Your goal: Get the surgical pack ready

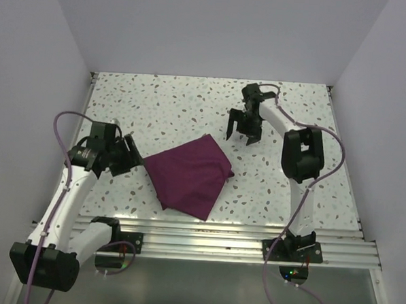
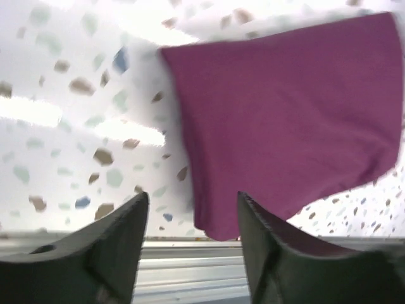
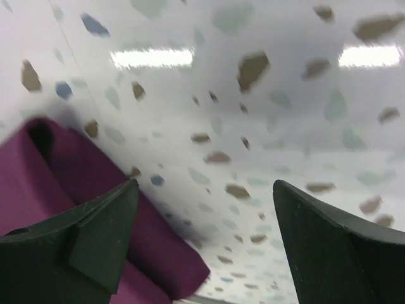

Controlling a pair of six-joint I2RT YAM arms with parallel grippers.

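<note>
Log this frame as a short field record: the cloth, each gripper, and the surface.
cloth: maroon cloth, folded bundle, lying flat mid-table
left: left gripper open, raised beside the cloth's left corner, gripping nothing
right: right gripper open, beyond the cloth's far corner, apart from it
surface: speckled table

A folded deep-maroon fabric bundle [image 1: 190, 176] lies centrally on the speckled white counter [image 1: 165, 102], the left gripper [image 1: 133, 155] just beside it, the right gripper [image 1: 240, 136], jaws spread, nearer the far edge.
</note>
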